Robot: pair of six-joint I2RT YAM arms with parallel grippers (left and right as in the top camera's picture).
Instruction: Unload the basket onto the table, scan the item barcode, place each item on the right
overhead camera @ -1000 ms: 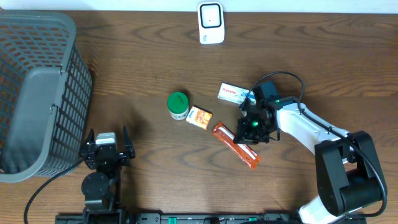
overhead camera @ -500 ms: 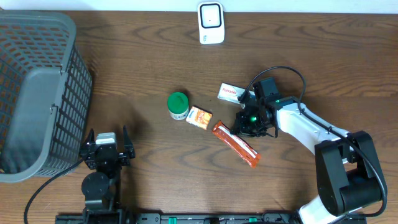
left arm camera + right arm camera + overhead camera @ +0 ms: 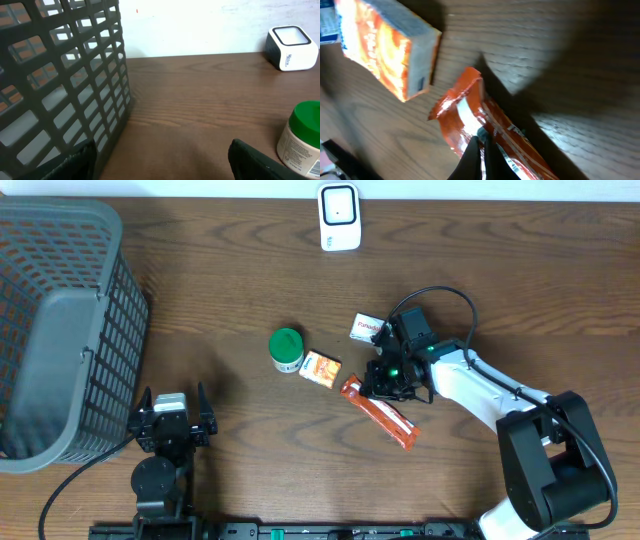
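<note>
A white barcode scanner [image 3: 339, 217] stands at the table's far edge, also seen in the left wrist view as the scanner [image 3: 291, 47]. Four items lie mid-table: a green-lidded jar [image 3: 287, 349], a small orange box [image 3: 321, 368], a long orange packet [image 3: 381, 413] and a white Panadol box [image 3: 366, 329]. My right gripper [image 3: 384, 383] is shut, its fingertips pressed together on the orange packet [image 3: 465, 107] near that packet's upper-left end. Whether a fold of the wrapper is pinched I cannot tell. My left gripper [image 3: 170, 420] rests open at the front left, nothing between its fingers [image 3: 260, 160].
A tall grey mesh basket [image 3: 60, 330] fills the left side, close beside my left gripper [image 3: 160, 167]. The orange box [image 3: 380, 50] lies just left of the packet. The jar [image 3: 302, 132] stands to the right ahead of the left gripper.
My right gripper has slid left along the orange packet toward its upper-left end, staying shut. The packet has barely shifted. The left arm has not moved.
</note>
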